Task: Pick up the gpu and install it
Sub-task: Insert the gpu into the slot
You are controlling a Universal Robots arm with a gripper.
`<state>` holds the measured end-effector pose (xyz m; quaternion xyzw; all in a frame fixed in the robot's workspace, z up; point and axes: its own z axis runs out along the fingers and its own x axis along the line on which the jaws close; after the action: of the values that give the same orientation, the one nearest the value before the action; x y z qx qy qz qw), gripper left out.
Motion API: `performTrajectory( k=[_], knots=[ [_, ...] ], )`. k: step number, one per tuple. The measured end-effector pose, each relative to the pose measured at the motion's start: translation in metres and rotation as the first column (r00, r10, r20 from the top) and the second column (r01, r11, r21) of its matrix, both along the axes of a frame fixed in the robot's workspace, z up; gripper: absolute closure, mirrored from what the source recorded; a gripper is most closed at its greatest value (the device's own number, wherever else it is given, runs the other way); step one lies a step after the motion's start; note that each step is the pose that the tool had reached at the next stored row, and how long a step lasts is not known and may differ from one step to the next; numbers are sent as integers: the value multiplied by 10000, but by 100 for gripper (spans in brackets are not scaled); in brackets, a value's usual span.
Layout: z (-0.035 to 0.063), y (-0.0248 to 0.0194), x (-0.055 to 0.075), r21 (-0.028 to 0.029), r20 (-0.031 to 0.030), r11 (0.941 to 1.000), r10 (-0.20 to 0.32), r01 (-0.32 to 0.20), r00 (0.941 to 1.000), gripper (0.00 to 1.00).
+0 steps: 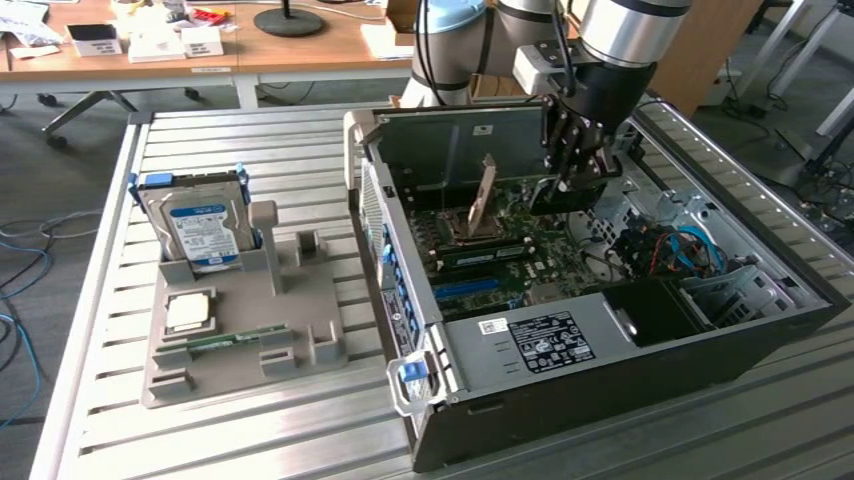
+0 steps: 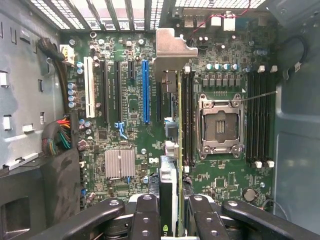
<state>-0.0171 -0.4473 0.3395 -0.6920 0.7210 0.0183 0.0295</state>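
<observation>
My gripper [image 1: 582, 172] is down inside the open computer case [image 1: 601, 360], shut on the gpu [image 1: 561, 194], which hangs as a dark block under the fingers. In the wrist view the gpu [image 2: 169, 175] shows edge-on between the two black fingers [image 2: 146, 212], its silver end bracket [image 2: 170, 47] pointing toward the case's rear grille. The card hovers over the green motherboard [image 2: 130, 100], between the long blue slot [image 2: 145, 92] and the memory slots beside the open CPU socket [image 2: 220, 127]. Whether its edge touches a slot is hidden.
A grey parts holder [image 1: 307, 320] lies on the slatted table at the exterior view's left, carrying a silver hard drive [image 1: 200, 225], a CPU chip [image 1: 187, 312] and a memory stick [image 1: 227, 340]. Case walls, a cable bundle [image 2: 62, 137] and a heatsink [image 2: 120, 163] surround the card.
</observation>
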Motion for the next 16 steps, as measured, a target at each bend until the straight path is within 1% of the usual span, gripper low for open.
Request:
performTrajectory(
  k=[12,16],
  knots=[
    [-2,0,-24,1,0,10000,0,0,10000,73],
    [-4,0,-65,2,1,10000,-1,1,10000,73]
  ],
)
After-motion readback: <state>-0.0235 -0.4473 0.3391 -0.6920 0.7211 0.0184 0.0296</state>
